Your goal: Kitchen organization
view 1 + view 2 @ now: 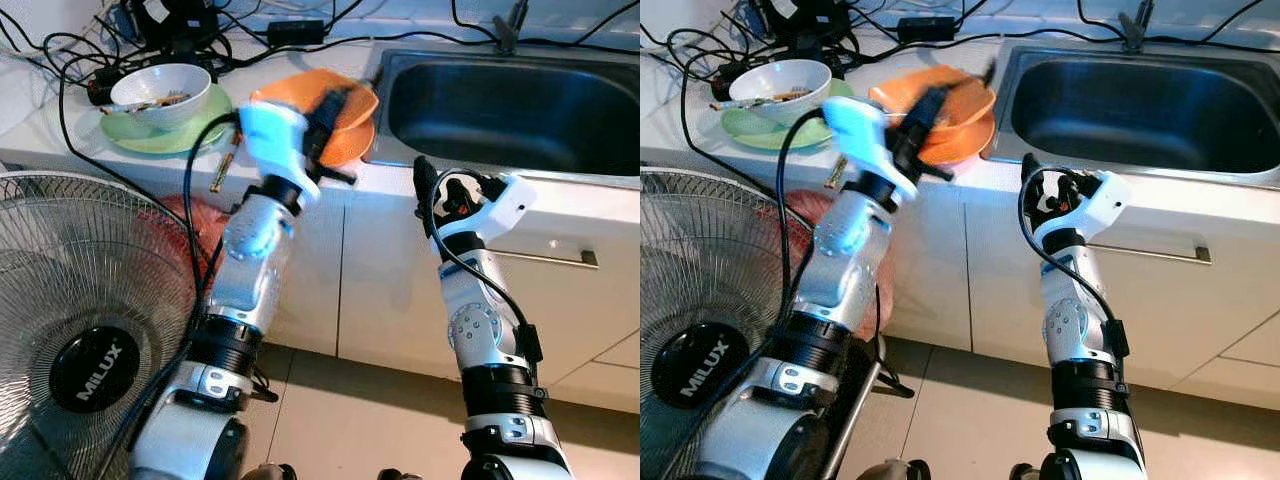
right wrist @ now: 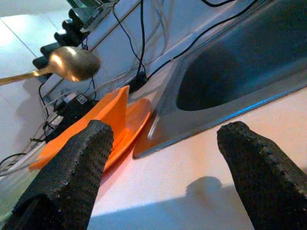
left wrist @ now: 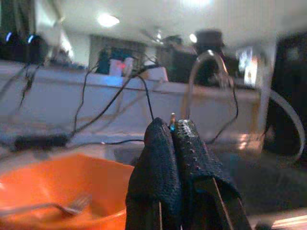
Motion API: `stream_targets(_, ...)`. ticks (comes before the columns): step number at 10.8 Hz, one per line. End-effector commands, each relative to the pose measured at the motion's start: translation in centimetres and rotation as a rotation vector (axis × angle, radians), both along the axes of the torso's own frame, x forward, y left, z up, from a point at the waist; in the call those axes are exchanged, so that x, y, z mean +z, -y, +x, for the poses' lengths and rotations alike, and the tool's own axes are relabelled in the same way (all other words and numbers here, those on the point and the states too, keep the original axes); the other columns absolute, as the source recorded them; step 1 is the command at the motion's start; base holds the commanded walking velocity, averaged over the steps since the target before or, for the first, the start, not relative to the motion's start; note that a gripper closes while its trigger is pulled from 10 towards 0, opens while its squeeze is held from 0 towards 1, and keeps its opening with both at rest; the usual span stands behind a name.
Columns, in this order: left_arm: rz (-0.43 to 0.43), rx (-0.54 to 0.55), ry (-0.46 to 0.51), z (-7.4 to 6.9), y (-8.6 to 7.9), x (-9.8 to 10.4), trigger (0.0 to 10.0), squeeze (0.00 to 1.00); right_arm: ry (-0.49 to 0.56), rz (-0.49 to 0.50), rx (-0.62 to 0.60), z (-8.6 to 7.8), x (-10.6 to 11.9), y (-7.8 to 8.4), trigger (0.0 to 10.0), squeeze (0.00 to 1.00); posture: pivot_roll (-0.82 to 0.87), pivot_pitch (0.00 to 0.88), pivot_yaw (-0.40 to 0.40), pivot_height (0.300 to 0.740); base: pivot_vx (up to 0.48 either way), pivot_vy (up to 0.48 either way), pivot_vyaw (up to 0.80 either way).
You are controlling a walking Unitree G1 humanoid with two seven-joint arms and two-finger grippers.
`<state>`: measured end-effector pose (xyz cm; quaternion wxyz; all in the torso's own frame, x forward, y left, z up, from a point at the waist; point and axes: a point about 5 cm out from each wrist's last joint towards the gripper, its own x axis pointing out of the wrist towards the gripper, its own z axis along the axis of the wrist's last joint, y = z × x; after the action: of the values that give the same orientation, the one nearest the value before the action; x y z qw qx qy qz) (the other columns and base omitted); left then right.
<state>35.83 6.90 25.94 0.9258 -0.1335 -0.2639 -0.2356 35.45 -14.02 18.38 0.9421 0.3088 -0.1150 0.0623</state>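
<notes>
Left gripper point(image 3: 173, 132) fingers pinched together on a thin metal utensil handle, raised over the orange bowl point(image 1: 335, 110) by the sink point(image 1: 510, 100). Right gripper point(image 2: 165, 158) fingers spread wide, empty, arm up at counter edge.

Likely a home kitchen: steel sink point(image 1: 510, 100), counter point(image 1: 300, 170), dirty bowls point(image 1: 160, 92).

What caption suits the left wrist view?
Shut left gripper above an orange bowl holding a fork.
</notes>
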Motion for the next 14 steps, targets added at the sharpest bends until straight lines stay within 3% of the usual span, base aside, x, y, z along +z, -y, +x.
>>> stream_targets(1, -0.153, -0.055, -0.018, 0.1, -0.7, 1.3, 10.0, 0.0, 0.012, 0.016, -0.001, -0.1, 0.3, 0.1, 10.0, 0.0, 0.05, 0.132, 0.057, 0.74, 0.0, 0.0, 0.0)
stream_targets(3, -0.257, -0.106, -0.092, 0.4, -1.1, 0.6, 10.0, 0.0, 0.016, 0.043, -0.003, -0.1, 0.4, 0.1, 10.0, 0.0, 0.05, 0.131, 0.055, 0.74, 0.0, 0.0, 0.0)
stream_targets(5, -0.396, -0.148, -0.223, 1.0, -1.6, -1.4, 10.0, 0.0, 0.034, 0.078, 0.005, -0.1, 0.9, 0.1, 10.0, 0.0, 0.05, 0.134, 0.055, 0.74, 0.0, 0.0, 0.0)
stream_targets(8, -0.392, -0.244, -0.297, 0.6, -0.3, -2.6, 10.0, 0.0, 0.053, 0.208, 0.043, -0.2, 1.3, -0.1, 10.0, 0.0, 0.05, 0.137, 0.055, 0.74, 0.0, 0.0, 0.0)
stream_targets(10, -0.416, -0.314, -0.326, 0.4, 0.6, -2.8, 10.0, 0.0, 0.069, 0.239, 0.075, -0.4, 1.5, -0.4, 10.0, 0.0, 0.05, 0.134, 0.058, 0.74, 0.0, 0.0, 0.0)
stream_targets(14, -0.398, -0.343, -0.388, 0.0, 1.6, -4.3, 10.0, 0.0, 0.109, 0.312, 0.113, -0.6, 2.1, -0.3, 10.0, 0.0, 0.04, 0.129, 0.064, 0.74, 0.0, 0.0, 0.0)
